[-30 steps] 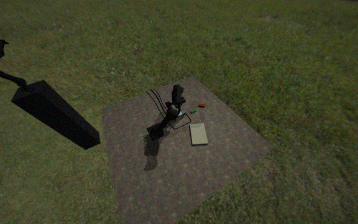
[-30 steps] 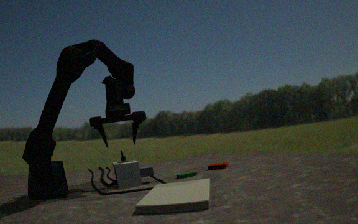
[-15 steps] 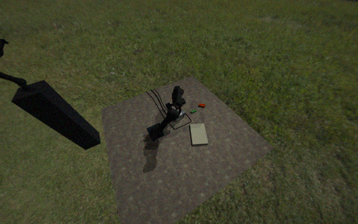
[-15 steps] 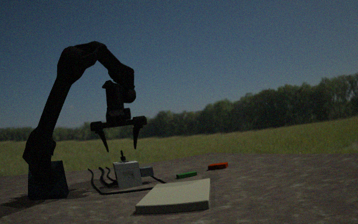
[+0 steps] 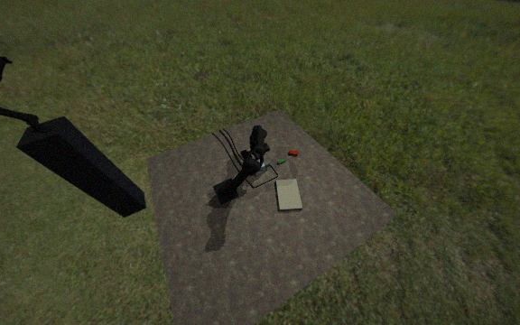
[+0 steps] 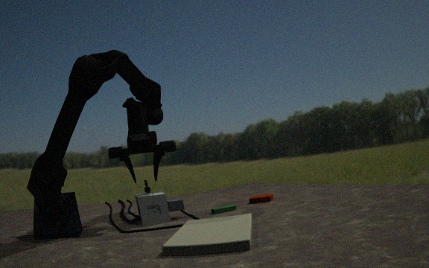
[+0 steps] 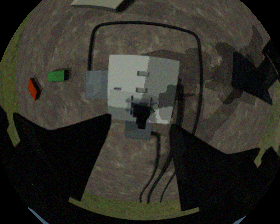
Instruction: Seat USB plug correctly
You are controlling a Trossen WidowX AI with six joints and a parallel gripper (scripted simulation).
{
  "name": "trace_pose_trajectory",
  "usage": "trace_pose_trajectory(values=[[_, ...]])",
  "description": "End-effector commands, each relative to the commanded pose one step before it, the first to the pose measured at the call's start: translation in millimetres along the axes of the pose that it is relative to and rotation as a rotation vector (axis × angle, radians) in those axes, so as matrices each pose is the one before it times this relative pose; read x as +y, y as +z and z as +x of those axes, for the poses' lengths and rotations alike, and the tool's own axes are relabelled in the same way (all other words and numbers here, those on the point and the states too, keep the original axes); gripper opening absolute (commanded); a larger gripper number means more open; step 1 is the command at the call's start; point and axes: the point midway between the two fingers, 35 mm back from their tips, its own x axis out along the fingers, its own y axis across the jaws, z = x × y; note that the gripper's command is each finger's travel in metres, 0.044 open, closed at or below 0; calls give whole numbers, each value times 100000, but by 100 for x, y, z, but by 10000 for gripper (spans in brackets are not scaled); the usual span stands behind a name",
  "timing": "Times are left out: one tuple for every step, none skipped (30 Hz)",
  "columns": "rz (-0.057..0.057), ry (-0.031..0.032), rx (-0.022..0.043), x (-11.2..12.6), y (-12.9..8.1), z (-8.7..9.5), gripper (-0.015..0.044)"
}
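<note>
The pale grey power cube (image 6: 152, 208) (image 7: 134, 83) stands on the table (image 5: 242, 253) in front of the arm's base. The dark USB plug (image 6: 147, 187) (image 7: 143, 111) sticks upright out of the socket on its top. My gripper (image 6: 145, 180) (image 7: 140, 124) points straight down, centred over the plug. Its fingers are partly apart, the tips level with the plug's top, one on each side and not touching it. In the top view the arm (image 5: 255, 149) hides most of the cube.
A flat beige pad (image 5: 289, 194) (image 6: 211, 232) lies just beside the cube. A green block (image 5: 281, 162) (image 6: 223, 209) (image 7: 56, 76) and an orange block (image 5: 292, 153) (image 6: 261, 198) (image 7: 34, 87) lie farther out. Black cables (image 5: 226, 142) (image 6: 125, 212) loop around the cube.
</note>
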Motion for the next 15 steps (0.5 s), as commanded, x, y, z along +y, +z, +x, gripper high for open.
trace_pose_trajectory(values=[[107, 104, 65, 38, -8, -34, 177], [0, 0, 0, 0, 0, 0, 151], [0, 0, 0, 0, 0, 0, 125], [0, 0, 0, 0, 0, 0, 99], [0, 0, 0, 0, 0, 0, 72], [0, 0, 0, 0, 0, 0, 46], [0, 0, 0, 0, 0, 0, 20], [0, 0, 0, 0, 0, 0, 13], [0, 0, 0, 0, 0, 0, 7], [0, 0, 0, 0, 0, 0, 0], [0, 0, 0, 0, 0, 0, 0], [0, 0, 0, 0, 0, 0, 0], [0, 0, 0, 0, 0, 0, 0], [0, 0, 0, 0, 0, 0, 0], [0, 0, 0, 0, 0, 0, 0]])
